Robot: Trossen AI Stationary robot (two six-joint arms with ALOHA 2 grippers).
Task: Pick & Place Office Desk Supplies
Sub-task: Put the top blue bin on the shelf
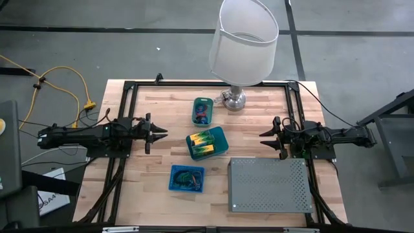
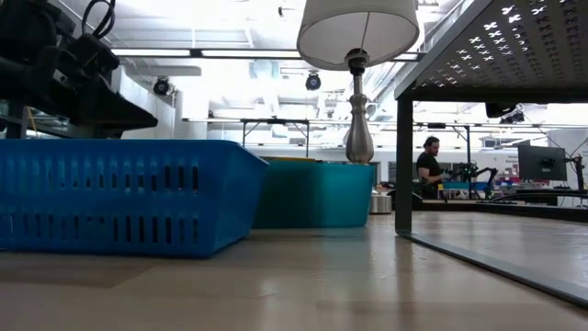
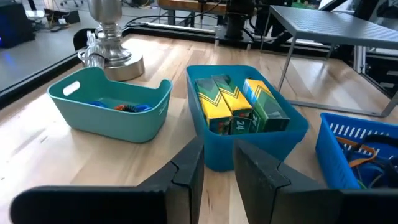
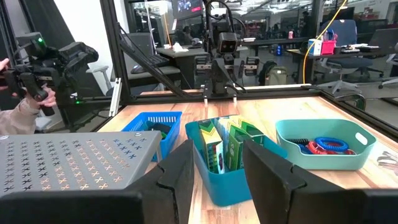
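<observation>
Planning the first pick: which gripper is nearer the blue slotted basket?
Left. The left gripper sits just up-left of the blue slotted basket; the right gripper waits across the table.

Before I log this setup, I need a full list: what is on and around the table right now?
teal bin: one, teal, near the lamp, holding red and blue rings
blue tub: one, table centre, holding yellow-and-green boxes
blue slotted basket: one, near front edge, holding dark and tan loops
lamp: one, white shade, chrome base, at the back edge
perforated stand: one, grey, front right
people: at least two, one in the room behind, one partly in view at the side
left gripper: dark, left of the tub, empty
right gripper: dark, right of the tub, open, empty
</observation>
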